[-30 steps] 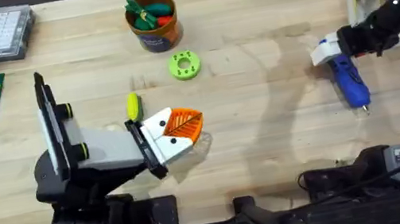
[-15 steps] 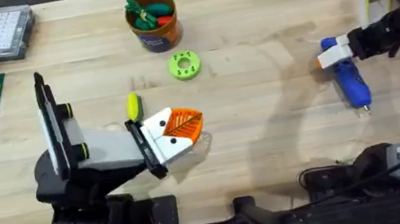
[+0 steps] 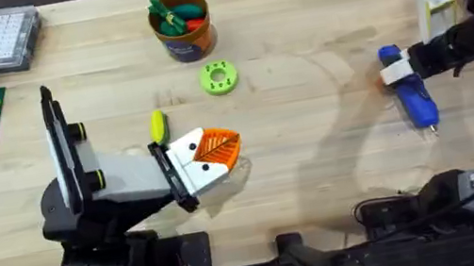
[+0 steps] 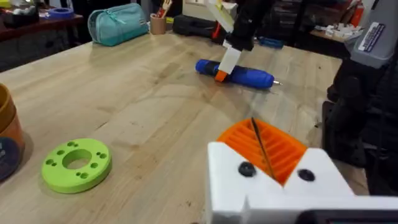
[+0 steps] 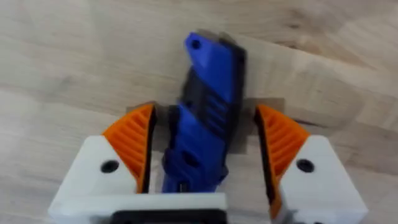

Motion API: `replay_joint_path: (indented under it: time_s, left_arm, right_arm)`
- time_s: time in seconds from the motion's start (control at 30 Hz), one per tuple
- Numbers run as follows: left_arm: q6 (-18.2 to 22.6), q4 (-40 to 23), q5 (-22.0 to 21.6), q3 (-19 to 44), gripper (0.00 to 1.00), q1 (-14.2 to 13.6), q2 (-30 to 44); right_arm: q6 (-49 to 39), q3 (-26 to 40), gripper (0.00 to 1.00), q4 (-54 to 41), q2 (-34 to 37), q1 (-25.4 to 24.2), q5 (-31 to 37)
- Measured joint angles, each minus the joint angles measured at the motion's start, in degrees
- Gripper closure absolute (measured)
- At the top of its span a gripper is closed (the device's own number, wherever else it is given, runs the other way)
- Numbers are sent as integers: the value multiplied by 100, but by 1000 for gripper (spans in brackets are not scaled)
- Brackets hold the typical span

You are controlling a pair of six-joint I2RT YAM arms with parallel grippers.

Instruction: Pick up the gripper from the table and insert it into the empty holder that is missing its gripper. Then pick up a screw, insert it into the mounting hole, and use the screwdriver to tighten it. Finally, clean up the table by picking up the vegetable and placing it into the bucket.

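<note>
Wooden bench (image 3: 319,168) carries the screwdriver (image 3: 415,97); the right hand (image 5: 202,152), open, straddles its rear end for pickup. Left hand (image 3: 211,152) rests shut, empty, well away.

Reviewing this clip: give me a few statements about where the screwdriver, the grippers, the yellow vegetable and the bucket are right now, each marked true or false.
1. The screwdriver lies on the table. True.
2. The right gripper is open, one pad on each side of the screwdriver. True.
3. The vegetable is inside the bucket. False: it lies on the table beside the left gripper.
4. The left gripper is shut. True.
5. The bucket holds nothing. False: toy vegetables sit in it.
</note>
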Motion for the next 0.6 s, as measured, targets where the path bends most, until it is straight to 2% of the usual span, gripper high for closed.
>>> replay_joint_path:
  time_s: [0.07, 0.13, 0.17, 0.2, 0.4, 0.43, 0.6]
  left_arm:
    - [0, 0, 0, 0, 988, 0, 2]
    - [0, 0, 0, 0, 988, 0, 2]
    - [0, 0, 0, 0, 988, 0, 1]
    - [0, 0, 0, 0, 988, 0, 0]
    - [0, 0, 0, 0, 988, 0, 2]
    - [0, 0, 0, 0, 988, 0, 0]
    - [0, 0, 0, 0, 988, 0, 2]
  right_arm:
    - [-13, 0, 573, 14, 0, -10, -7]
    - [-25, 0, 867, 28, 25, -10, 3]
    - [-24, 2, 944, 48, 35, -10, 8]
    - [-24, 2, 973, 57, 37, -10, 13]
    - [-25, 39, 973, -32, 41, -10, 18]
    - [-24, 154, 973, -543, 42, -8, -1]
    - [-23, 509, 973, -1191, 42, 14, -183]
